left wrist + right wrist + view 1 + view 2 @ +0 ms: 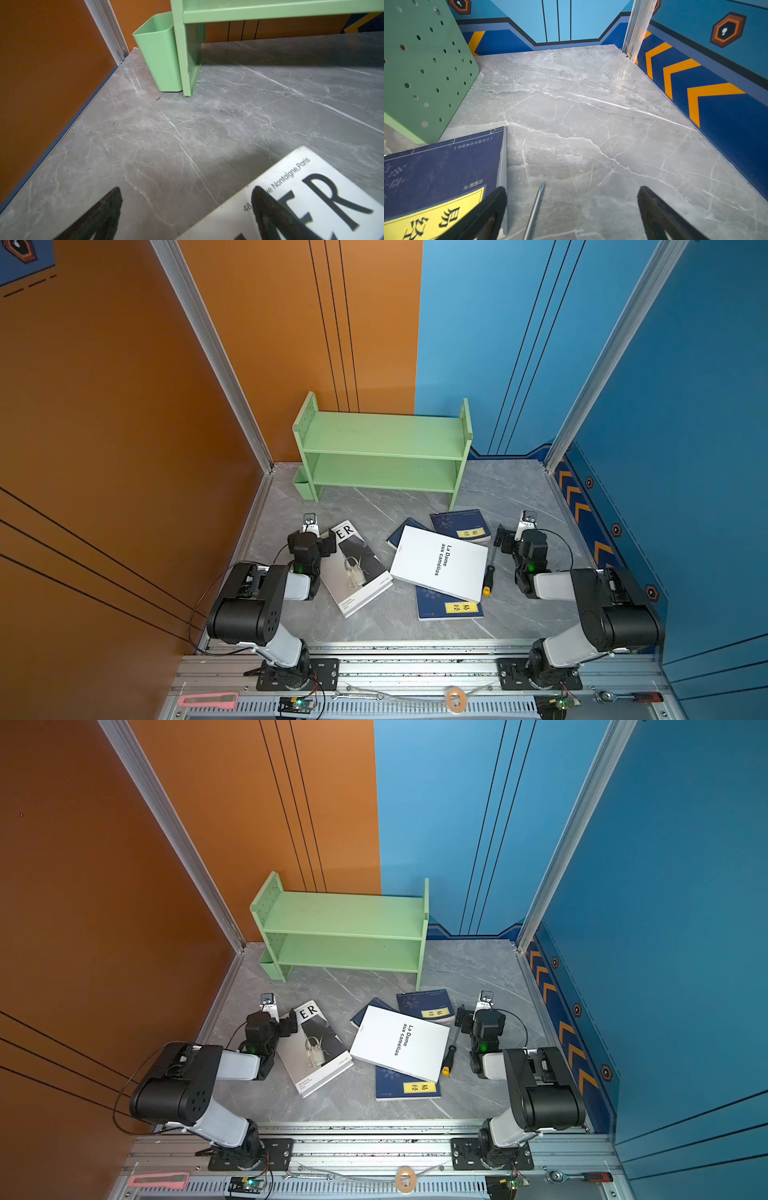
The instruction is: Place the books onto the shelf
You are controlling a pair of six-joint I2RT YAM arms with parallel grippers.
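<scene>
The green two-tier shelf (382, 448) (345, 928) stands empty at the back. Several books lie flat in front of it: a white one (440, 562) on top of dark blue ones (449, 608), another blue one with a yellow label (459, 524) (442, 166), and a grey-and-white magazine (353, 568) (311, 197). My left gripper (324, 537) (187, 190) is open low over the magazine's far corner, one finger over the cover and one over bare table. My right gripper (500, 537) (573, 188) is open beside the labelled blue book, holding nothing.
A screwdriver (489, 572) (535, 207) lies between the white book and my right arm, its tip between the right fingers. A green bin (160, 54) hangs on the shelf's left side. Walls close in on both sides. Tools and a tape roll (455, 699) lie on the front rail.
</scene>
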